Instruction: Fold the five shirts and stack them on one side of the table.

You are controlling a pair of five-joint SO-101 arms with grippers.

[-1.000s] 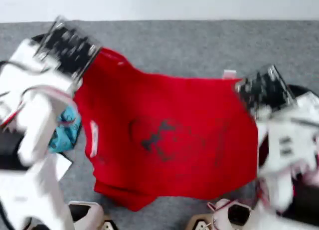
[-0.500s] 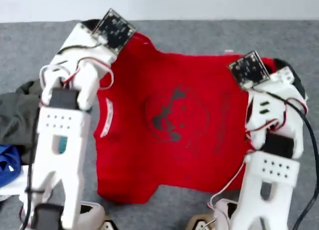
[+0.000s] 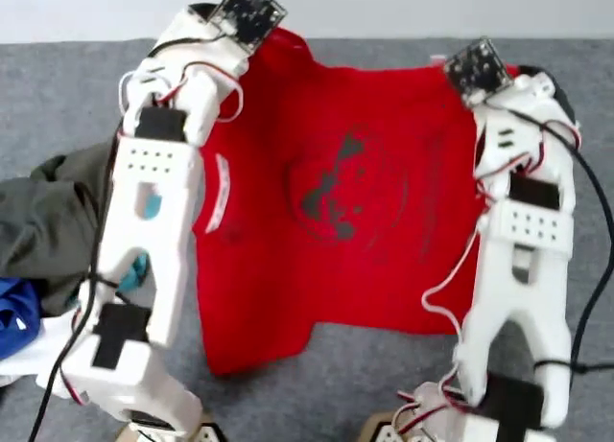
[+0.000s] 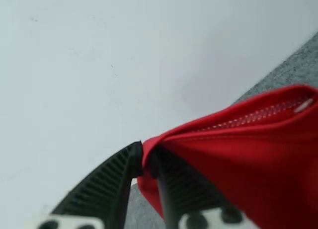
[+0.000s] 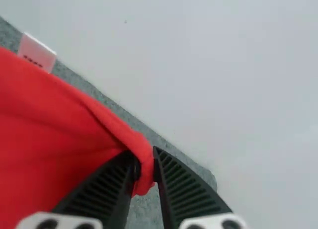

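Vs. 1 s ago both arms extend toward far edge, left claw [image 4: 144, 152] & right claw [image 5: 144, 162] each clamped on red shirt [image 3: 355, 231], stretching it flat, prob. ready for 1st fold.

Right gripper [image 5: 144, 157]: black ribbed fingers [image 5: 99, 189] clamped on red shirt [image 5: 54, 129] edge. White tag [image 5: 36, 56] at 10 o'clock from fingertips. Grey table [image 5: 145, 211] beneath, pale wall [image 5: 198, 65] at 12.

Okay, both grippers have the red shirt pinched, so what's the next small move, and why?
Probably lower both pinched corners onto the table and let go. The left gripper and right gripper are each shut on the far edge of the red shirt, and the rest of it lies spread out, print up.
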